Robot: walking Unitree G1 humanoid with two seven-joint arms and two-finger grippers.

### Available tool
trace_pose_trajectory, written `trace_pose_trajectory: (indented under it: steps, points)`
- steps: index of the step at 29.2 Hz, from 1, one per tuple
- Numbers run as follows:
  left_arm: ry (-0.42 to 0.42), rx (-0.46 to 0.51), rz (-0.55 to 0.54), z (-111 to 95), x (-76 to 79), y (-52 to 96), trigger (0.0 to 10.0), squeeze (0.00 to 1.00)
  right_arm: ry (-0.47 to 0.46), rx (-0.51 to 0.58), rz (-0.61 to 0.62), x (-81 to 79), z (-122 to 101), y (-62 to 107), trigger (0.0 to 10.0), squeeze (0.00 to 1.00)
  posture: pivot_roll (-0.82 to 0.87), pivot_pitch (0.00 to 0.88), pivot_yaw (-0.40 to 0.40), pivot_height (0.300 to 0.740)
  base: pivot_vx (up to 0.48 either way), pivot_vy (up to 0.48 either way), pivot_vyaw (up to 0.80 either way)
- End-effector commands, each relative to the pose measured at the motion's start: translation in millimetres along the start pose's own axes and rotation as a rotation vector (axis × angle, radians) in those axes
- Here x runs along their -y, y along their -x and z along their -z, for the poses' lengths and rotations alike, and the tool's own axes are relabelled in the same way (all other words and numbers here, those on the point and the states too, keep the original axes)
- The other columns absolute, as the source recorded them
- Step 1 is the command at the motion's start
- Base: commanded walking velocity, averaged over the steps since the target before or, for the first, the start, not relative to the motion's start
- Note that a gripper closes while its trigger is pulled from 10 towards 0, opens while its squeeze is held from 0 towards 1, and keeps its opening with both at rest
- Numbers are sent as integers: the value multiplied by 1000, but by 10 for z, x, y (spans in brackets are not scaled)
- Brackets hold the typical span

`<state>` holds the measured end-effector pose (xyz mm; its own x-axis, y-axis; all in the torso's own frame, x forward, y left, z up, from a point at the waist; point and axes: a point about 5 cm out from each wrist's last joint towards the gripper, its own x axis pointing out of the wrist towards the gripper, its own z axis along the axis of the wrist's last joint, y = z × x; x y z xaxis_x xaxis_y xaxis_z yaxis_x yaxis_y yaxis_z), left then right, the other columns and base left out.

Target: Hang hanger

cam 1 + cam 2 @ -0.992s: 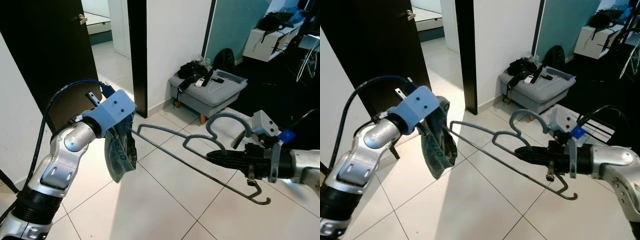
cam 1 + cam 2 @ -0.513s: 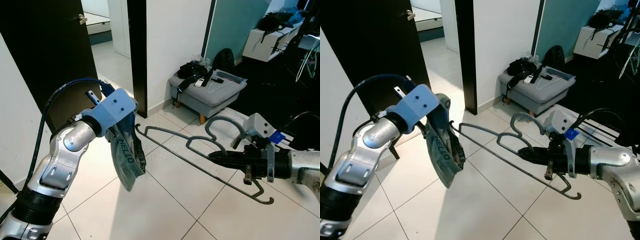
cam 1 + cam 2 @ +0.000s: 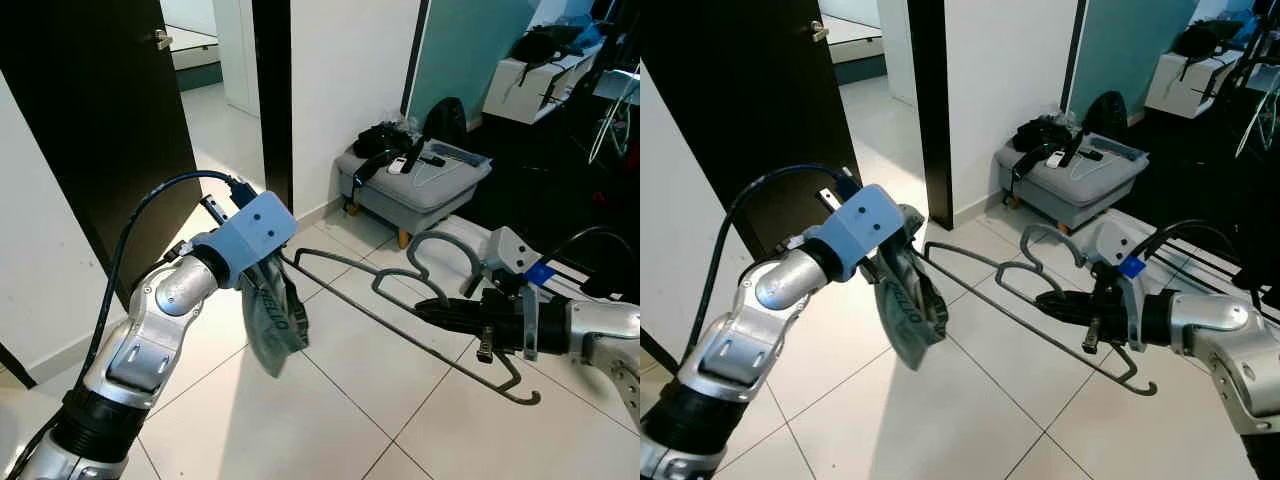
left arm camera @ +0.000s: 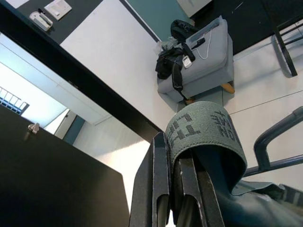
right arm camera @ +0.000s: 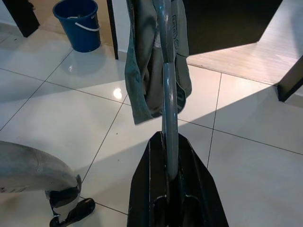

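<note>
Item: hanger (image 3: pixel 400 300), grey, held level in mid-air above the tiled floor (image 3: pixel 330 420), hook end by the right gripper.

Holder: right gripper (image 3: pixel 440 313). Its fingers are closed on the hanger's upper bar near the neck; in the right wrist view the bar is seen running straight out between them.

Second item: garment (image 3: pixel 272 315), grey-green with printed letters, draped over the left gripper (image 4: pixel 173 189). In the left wrist view its band is looped over the fingertips, which lie close together and are pinched on the cloth. The garment is hung just at the hanger's far tip, touching or nearly so; which cannot be told.

Step in hand, as judged: the garment is being brought onto the hanger's arm; the hanging itself is not yet done.

Next move, as judged: the hanger tip must be threaded into the garment's opening, or the band slid along the arm, with the bar kept level.

Edges and room: a dark door (image 3: pixel 95 120) and a white wall edge (image 3: pixel 345 90) are placed behind the left arm. Open tile is offered below and in front. A blue bucket (image 5: pixel 80 21) is stood well apart.
</note>
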<state>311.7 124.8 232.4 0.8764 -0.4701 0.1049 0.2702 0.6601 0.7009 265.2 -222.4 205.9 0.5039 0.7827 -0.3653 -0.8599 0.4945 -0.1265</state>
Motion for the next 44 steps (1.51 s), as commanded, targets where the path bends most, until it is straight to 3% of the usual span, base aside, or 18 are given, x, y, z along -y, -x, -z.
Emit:
trace_pose_trajectory:
  steps: [1,8,15,24,34,43,44]
  points:
    - [-25,-22,-2,43,-28,17,10000,0,19,-23,-12,-3,6,55,10000,0,-30,0,-4,740,0,0,0]
    - [-61,-97,-53,198,-189,77,10000,0,9,-91,-44,-34,64,204,10000,0,-38,0,-2,740,0,0,0]
    - [-50,-93,-57,176,-165,51,10000,0,13,-73,-79,-75,22,194,10000,0,-39,0,-1,740,0,0,0]
    - [-20,-71,-46,109,-81,26,10000,0,57,70,-65,-42,-200,34,10000,0,-36,0,-2,740,0,0,0]
    - [-1,-49,-50,41,-73,12,10000,0,82,64,-15,25,-222,-40,10000,0,-26,0,-4,740,0,0,0]
    - [78,31,-52,-172,-41,-26,10000,0,78,26,24,46,-171,-148,10000,0,-26,0,-6,740,0,0,0]
    - [115,71,-45,-265,-15,-47,10000,0,74,21,35,52,-156,-189,10000,0,-24,0,-10,740,0,0,0]
